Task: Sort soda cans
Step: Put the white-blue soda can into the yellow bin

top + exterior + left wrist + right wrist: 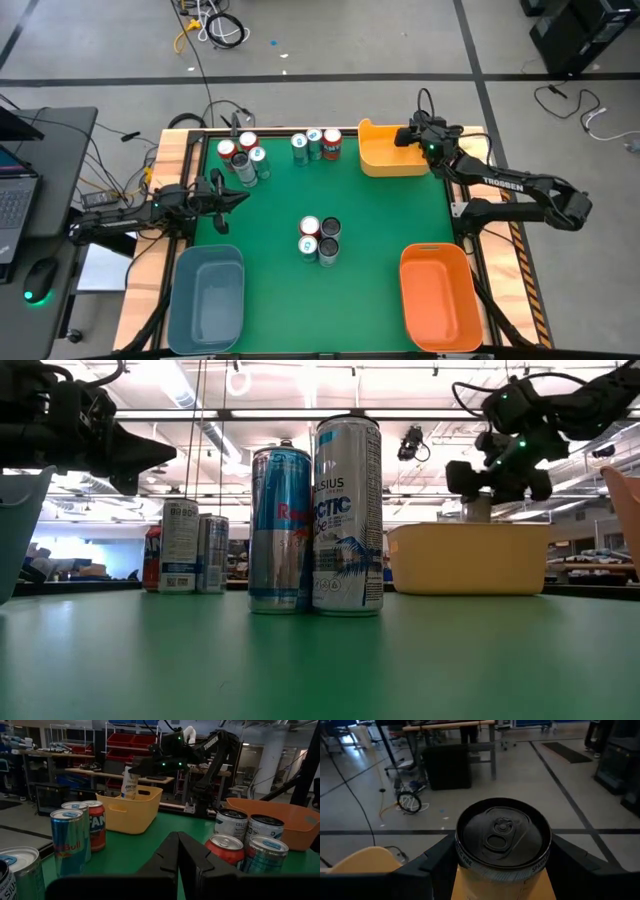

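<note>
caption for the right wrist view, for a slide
Right hand holding a black-topped can above the yellow bin.

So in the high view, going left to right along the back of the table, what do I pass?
Left can cluster → middle can cluster → yellow bin → right gripper, shut on a can over that bin.

"TROSSEN" is showing in white on the right arm (pixel 505 183). The blue can (pixel 280 528) is reading "Red", and the tall silver can (pixel 348 515) beside it is showing "CTIC".
</note>
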Controlling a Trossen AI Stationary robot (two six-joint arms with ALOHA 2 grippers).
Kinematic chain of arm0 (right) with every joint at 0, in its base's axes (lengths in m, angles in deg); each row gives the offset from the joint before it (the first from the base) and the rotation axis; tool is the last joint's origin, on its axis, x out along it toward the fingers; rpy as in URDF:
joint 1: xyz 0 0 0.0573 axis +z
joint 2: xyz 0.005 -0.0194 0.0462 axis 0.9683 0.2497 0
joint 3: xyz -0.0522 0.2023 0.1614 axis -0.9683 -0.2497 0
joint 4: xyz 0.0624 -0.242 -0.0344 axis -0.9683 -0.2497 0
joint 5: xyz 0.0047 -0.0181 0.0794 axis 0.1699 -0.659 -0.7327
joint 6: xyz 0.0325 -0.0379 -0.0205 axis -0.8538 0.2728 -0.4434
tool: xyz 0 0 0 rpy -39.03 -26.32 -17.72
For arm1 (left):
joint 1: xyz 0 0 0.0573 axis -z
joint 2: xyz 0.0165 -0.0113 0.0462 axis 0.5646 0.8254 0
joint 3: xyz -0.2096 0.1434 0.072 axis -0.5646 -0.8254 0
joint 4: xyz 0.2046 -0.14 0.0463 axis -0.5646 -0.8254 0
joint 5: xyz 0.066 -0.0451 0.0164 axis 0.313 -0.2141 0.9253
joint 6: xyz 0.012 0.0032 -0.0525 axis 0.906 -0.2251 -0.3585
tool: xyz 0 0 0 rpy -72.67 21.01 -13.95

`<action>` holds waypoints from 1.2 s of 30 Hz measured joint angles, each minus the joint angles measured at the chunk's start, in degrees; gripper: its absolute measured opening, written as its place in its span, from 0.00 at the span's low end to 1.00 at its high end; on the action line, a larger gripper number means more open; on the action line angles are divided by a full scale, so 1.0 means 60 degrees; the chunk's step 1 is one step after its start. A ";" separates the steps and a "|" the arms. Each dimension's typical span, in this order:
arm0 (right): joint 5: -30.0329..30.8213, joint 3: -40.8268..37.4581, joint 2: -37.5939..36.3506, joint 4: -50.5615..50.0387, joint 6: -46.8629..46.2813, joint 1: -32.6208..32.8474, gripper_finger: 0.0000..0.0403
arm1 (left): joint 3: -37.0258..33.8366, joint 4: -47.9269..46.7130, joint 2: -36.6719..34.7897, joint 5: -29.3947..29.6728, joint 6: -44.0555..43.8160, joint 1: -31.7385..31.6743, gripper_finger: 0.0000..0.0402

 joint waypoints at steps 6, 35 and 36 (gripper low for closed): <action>-0.0070 0.1042 0.0836 -0.0126 0.0659 -0.0271 0.60 | 0.0001 -0.0132 0.0000 0.0100 0.0004 -0.0001 0.02; 0.0152 0.1498 0.1297 -0.2732 -0.0922 -0.1036 0.67 | -0.0001 -0.0200 0.0000 0.0115 -0.0025 0.0001 0.02; 0.0122 0.1498 0.1297 -0.2842 -0.1030 -0.1036 0.67 | -0.0002 -0.0202 0.0000 0.0116 -0.0025 0.0001 0.02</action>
